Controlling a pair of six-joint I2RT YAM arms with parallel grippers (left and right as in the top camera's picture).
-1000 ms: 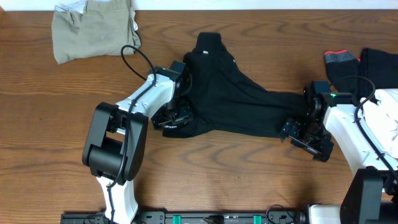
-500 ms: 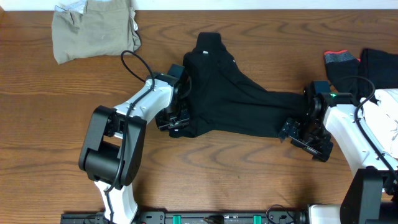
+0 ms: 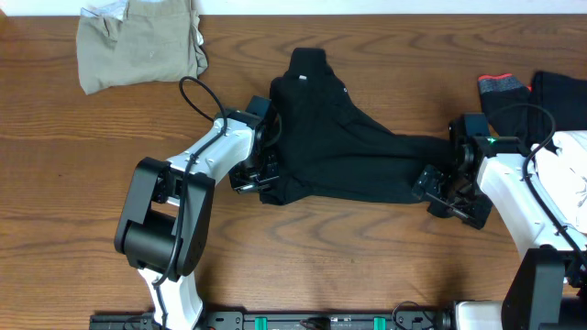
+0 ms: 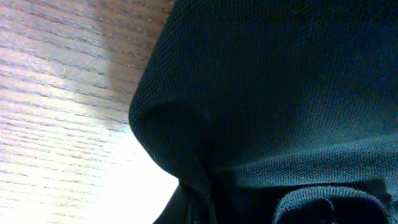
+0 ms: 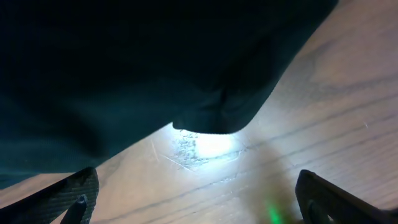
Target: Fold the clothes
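Note:
A black garment lies spread across the middle of the table, a small white mark near its collar. My left gripper is shut on its lower left edge; in the left wrist view the black fabric fills the right of the frame and bunches into a fold at the bottom centre, where it hides the jaws. My right gripper stands open at the garment's right end. In the right wrist view its two fingers are wide apart over bare wood, with the hem of the black fabric just beyond them.
A khaki garment lies crumpled at the back left. At the far right are a black piece with red-orange trim, another black piece and white fabric beside the right arm. Bare wood table runs along the front.
My left gripper has slid in against the garment's left edge and shut on it. The right gripper has edged slightly towards the garment's right end, still open.

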